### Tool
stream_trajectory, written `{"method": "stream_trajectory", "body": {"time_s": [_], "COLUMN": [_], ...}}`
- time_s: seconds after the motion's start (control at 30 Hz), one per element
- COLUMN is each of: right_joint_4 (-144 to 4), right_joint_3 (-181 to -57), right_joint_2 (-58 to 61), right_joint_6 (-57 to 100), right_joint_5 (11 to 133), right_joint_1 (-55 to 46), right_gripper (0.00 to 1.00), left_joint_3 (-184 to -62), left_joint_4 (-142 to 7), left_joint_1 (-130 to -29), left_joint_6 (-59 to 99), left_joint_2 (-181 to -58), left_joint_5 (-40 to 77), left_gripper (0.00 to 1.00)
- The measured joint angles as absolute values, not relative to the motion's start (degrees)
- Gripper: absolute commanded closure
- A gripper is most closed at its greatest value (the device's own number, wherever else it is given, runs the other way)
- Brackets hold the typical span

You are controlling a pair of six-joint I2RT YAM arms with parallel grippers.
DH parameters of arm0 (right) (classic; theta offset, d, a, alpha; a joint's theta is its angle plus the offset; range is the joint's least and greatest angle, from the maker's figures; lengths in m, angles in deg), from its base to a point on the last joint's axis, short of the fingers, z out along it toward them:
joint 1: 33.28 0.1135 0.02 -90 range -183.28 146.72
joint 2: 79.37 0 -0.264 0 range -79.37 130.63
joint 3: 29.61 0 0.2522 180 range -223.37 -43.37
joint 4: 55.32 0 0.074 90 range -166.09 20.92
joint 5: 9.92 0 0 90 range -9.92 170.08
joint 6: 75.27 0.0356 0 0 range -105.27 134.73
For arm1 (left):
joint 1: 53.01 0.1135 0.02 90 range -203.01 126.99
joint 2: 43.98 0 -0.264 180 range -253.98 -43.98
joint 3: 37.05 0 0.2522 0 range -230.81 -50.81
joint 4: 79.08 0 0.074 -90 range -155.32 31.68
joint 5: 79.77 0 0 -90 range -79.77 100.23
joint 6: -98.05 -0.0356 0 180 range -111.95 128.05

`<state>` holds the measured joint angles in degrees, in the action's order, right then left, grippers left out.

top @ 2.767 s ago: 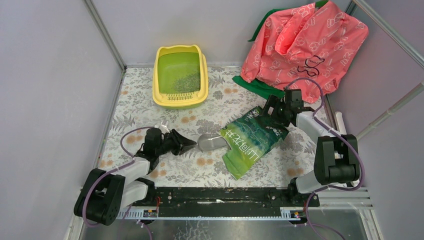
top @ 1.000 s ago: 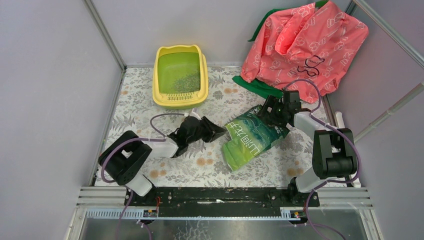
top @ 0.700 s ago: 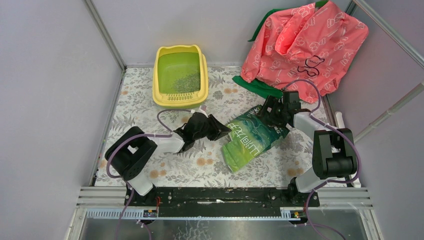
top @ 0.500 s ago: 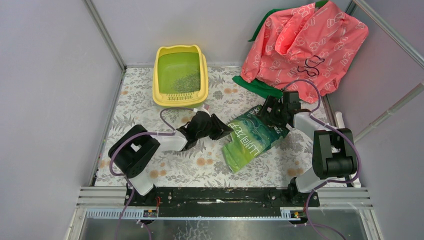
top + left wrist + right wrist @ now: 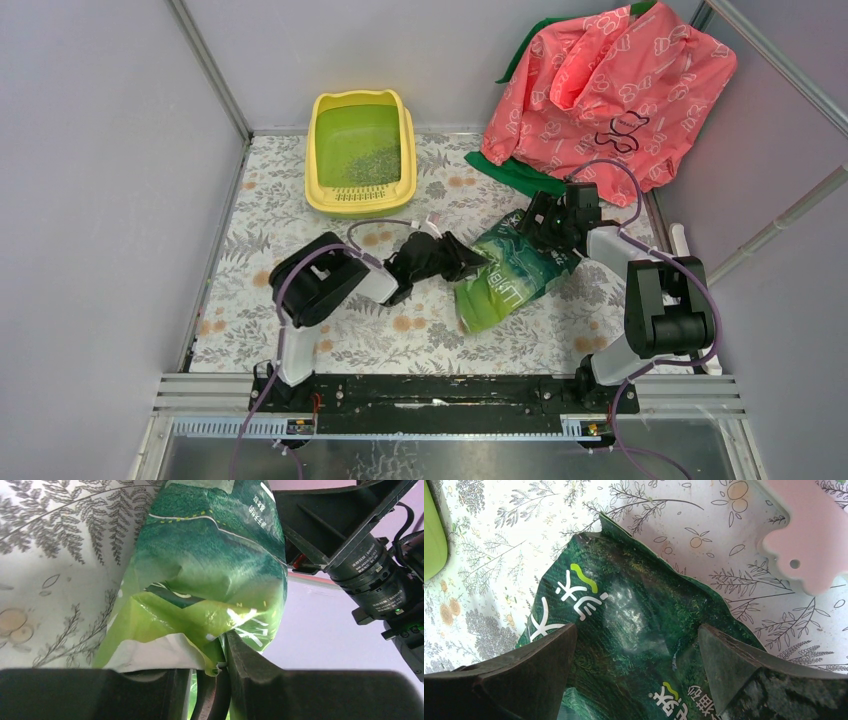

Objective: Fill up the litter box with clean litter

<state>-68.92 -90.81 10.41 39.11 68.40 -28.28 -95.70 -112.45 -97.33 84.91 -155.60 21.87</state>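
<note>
- The litter box [image 5: 360, 198] stands at the far edge of the counter [image 5: 250, 240], towards its far left corner, with the slotted lip at the near end.
- The clean litter [image 5: 374, 163] lies as a grainy patch on the right and near part of the box's floor. The rest of the green inside is bare.
- A glossy green bag [image 5: 520, 278] with white lettering lies flat on the counter, right of the middle, between the two arms. Its pale green end points at the near edge and its dark green end at the far right corner.
- The left pincer [image 5: 468, 264] reaches across the middle of the counter and meets the left side of the bag.
- In the left wrist view its jaws stand narrowed, with a dark curved strip [image 5: 209, 700] between them. I cannot tell what that strip is. The curled edge of the bag lies right against the fingers.
- The right pincer [image 5: 548, 222] sits over the dark green end of the bag, with its jaws spread as wide as they go. In the right wrist view one finger shows on each side with the bag's printed face between them. They hold nothing, and I cannot tell whether the tips press on the bag.
- A pink printed sack [image 5: 610, 80] is heaped at the far right corner, on top of a green cloth [image 5: 510, 172] that spreads onto the counter.
- The litter box is well apart from both pincers and from the bag.
</note>
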Motion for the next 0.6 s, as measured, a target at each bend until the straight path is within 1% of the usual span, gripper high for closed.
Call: {"method": "stream_trajectory", "body": {"time_s": [0.17,0.43,0.6], "right_joint_4": [-68.02,-67.00,-67.39], "right_joint_3": [-90.52,-90.35,-90.35], "right_joint_2": [10.43,10.39,9.84], "right_joint_6": [38.92,38.24,38.07], "right_joint_5": [68.68,69.99,69.75], "right_joint_1": [-28.28,-28.28,-28.28], "right_gripper": [0.02,0.02,0.02], "left_joint_3": [-96.35,-101.29,-101.31], "left_joint_4": [-125.02,-139.77,-144.60], "left_joint_1": [-97.33,-96.91,-95.51], "left_joint_6": [86.94,90.35,93.33], "left_joint_2": [-163.14,-174.37,-176.49], "left_joint_5": [24.04,29.54,33.68], "left_gripper": [1.00,1.00,1.00]}}
